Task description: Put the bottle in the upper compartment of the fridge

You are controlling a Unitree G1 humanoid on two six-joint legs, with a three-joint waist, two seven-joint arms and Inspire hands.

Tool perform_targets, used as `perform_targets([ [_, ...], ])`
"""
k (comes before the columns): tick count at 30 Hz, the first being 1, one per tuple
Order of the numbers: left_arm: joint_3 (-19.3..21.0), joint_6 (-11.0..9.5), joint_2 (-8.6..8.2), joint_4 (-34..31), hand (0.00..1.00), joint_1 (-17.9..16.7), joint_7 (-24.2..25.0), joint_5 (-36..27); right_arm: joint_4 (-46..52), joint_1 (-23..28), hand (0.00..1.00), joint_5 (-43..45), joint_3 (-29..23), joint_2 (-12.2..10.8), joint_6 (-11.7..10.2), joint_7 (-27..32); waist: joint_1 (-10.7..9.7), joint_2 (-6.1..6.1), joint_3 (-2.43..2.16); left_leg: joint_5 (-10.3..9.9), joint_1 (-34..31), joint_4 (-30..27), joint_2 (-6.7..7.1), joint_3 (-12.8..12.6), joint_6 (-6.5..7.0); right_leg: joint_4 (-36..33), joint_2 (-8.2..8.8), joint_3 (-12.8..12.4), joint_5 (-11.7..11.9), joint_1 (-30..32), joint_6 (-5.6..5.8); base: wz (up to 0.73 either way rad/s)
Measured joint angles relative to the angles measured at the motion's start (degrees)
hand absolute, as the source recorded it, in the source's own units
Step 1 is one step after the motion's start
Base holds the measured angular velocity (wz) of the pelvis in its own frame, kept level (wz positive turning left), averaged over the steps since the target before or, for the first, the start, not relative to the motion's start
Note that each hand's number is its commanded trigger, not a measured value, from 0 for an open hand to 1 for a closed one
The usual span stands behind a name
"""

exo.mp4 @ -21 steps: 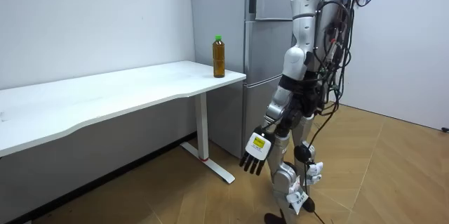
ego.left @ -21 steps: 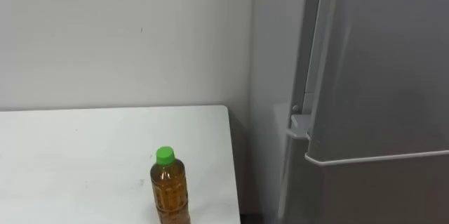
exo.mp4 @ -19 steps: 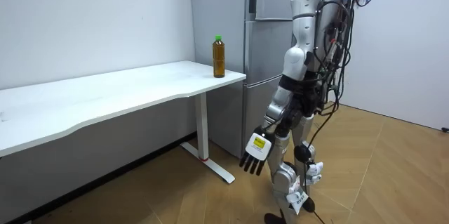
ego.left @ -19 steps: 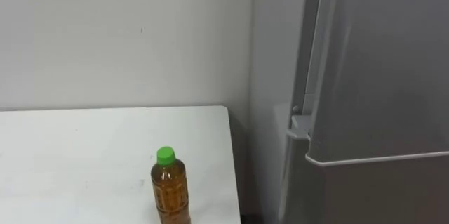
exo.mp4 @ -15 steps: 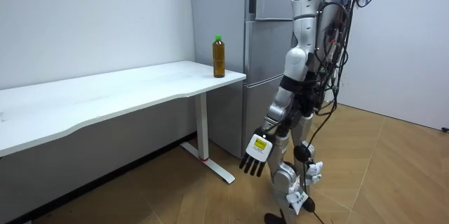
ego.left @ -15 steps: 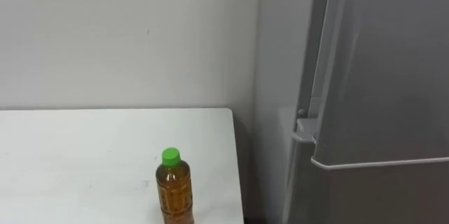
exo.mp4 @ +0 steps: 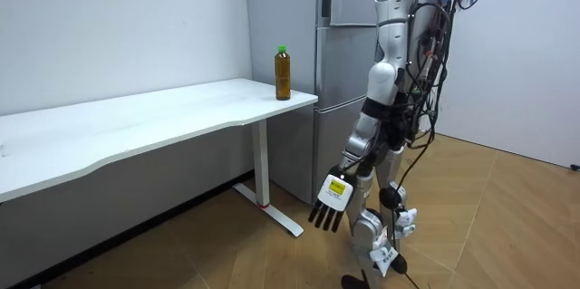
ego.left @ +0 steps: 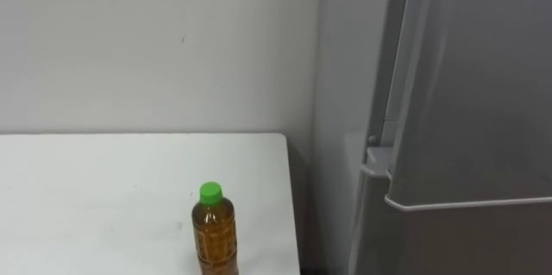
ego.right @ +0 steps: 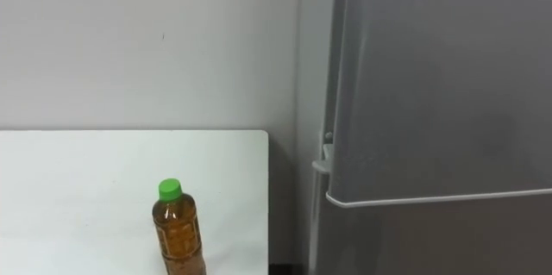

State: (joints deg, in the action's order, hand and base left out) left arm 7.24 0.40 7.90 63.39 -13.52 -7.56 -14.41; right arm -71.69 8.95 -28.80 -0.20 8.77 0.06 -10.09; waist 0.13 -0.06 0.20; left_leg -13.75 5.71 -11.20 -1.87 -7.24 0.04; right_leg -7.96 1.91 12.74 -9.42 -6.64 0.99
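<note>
In the left eye view you see the bottle (ego.left: 214, 232) standing upright on the white table (ego.left: 103, 189), close to the table's right-hand end, with its green cap up and amber liquid inside. It sits left of centre, and the grey fridge (ego.left: 466, 120) rises just beyond that end on the right, its upper door (ego.left: 474, 77) shut. In the room view your robot stands on the wooden floor before the fridge and the table's end. Its left hand (exo.mp4: 330, 206) hangs low beside its leg, released, fingers straight and pointing at the floor, holding nothing. The bottle (exo.mp4: 283, 73) stands above that hand and towards the room view's left, well apart from it, so reaching it likely means raising the arm and reaching forward. In the right eye view the bottle (ego.right: 177, 232) again lies on the robot's left with its long axis vertical. That suggests the left arm is the nearer one for a grasp round its side.
</note>
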Motion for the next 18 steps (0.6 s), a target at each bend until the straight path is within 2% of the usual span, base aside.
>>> perform_targets([
  [5,4.9,-0.7,0.33,-6.1,0.00,0.5,-3.0,-5.8,0.4,0.2,0.00,1.1,-1.7,0.4,0.0,-0.1,0.1,0.97,0.14,0.0,0.0,0.0,-0.03,0.0,0.00,-0.5,0.00,0.2,0.0,0.2,0.00,0.00],
  [10,7.6,-2.9,0.41,-13.8,0.00,-0.4,-7.7,-11.8,2.7,1.5,0.00,4.6,-5.7,0.8,0.0,0.2,0.1,2.23,0.21,-0.1,0.7,0.6,0.07,-0.1,0.04,-0.7,0.08,0.0,-0.1,0.3,0.02,-0.03],
  [17,9.1,-3.8,0.54,-23.2,0.00,-0.9,-14.2,-14.3,3.1,2.4,0.00,5.3,-7.7,0.9,-0.4,0.6,0.3,2.90,-0.20,0.0,1.0,0.4,0.06,0.0,0.02,-0.7,0.07,0.0,-0.4,0.0,-0.03,-0.01],
  [18,9.1,-4.7,0.55,-24.8,0.00,-1.0,-15.2,-14.7,3.5,2.5,0.00,5.2,-7.7,0.9,-0.6,0.8,0.4,2.97,-0.23,0.0,1.0,0.5,0.06,0.0,0.02,-0.7,0.05,0.0,-0.4,0.0,-0.03,0.00],
])
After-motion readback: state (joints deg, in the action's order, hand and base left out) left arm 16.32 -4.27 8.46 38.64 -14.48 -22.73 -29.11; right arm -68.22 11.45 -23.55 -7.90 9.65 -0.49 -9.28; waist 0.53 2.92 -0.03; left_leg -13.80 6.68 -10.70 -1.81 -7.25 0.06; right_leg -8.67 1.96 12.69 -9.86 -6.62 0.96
